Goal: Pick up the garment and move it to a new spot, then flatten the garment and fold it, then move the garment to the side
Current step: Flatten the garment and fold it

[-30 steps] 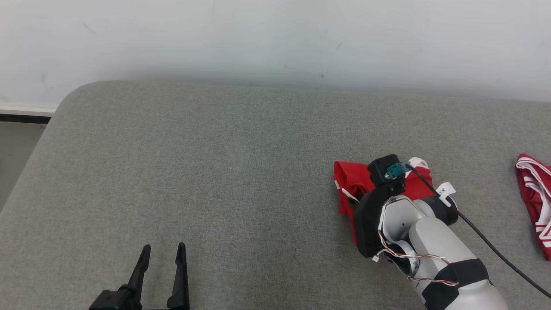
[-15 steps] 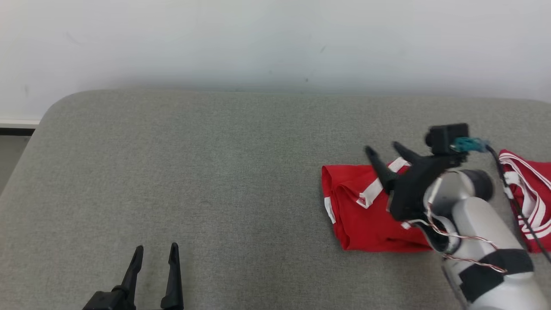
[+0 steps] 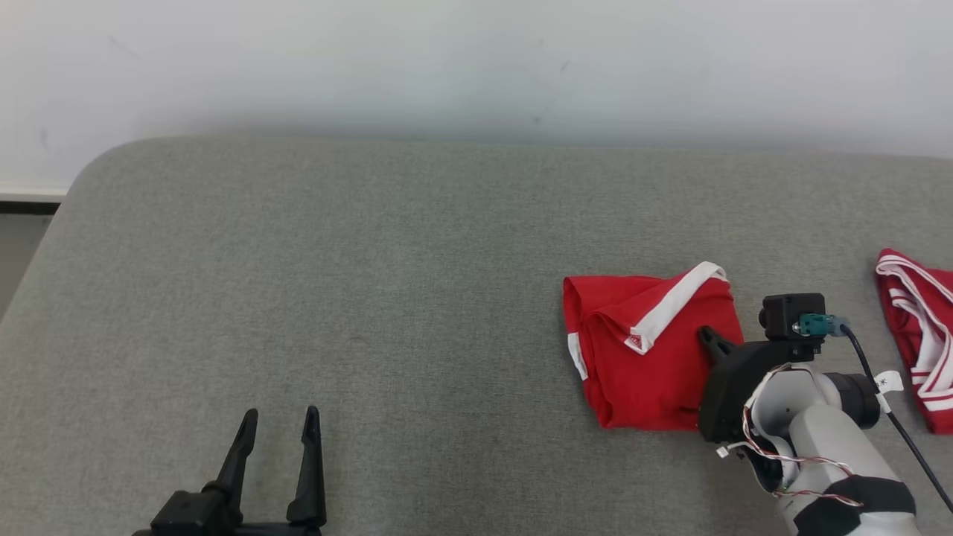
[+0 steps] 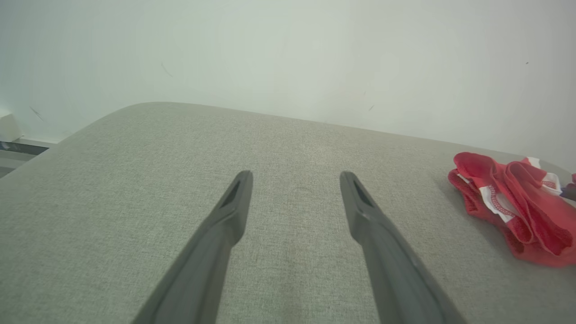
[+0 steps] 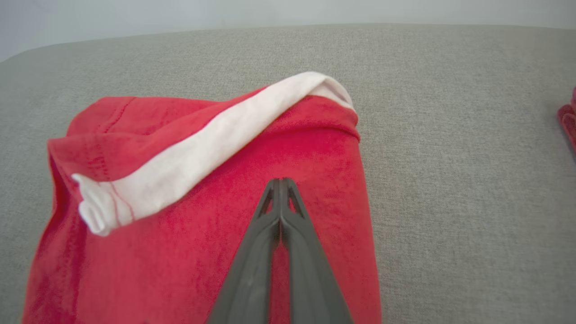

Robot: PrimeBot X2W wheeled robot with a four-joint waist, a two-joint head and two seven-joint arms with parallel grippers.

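The garment (image 3: 640, 365) is red with a white band and lies folded on the grey padded surface (image 3: 372, 260), right of centre. My right gripper (image 3: 707, 335) is shut, its tips resting low over the garment's right side. In the right wrist view the closed fingers (image 5: 280, 182) point across the red garment (image 5: 135, 270), with no fold seen pinched between them. At the lower left my left gripper (image 3: 281, 413) stands open, holding nothing. The left wrist view shows this open gripper (image 4: 294, 175) over bare grey fabric, with the garment (image 4: 508, 211) far to the right.
A second red and white garment (image 3: 919, 342) lies at the right edge, also seen in the right wrist view (image 5: 568, 121). A white wall (image 3: 476, 67) backs the surface. The surface's rounded corner and left edge (image 3: 45, 246) drop to the floor.
The right gripper lifted off the garment and opened, then came down at the garment's right side and shut. The garment now lies uncovered. The head view shifted slightly. The left gripper stayed put.
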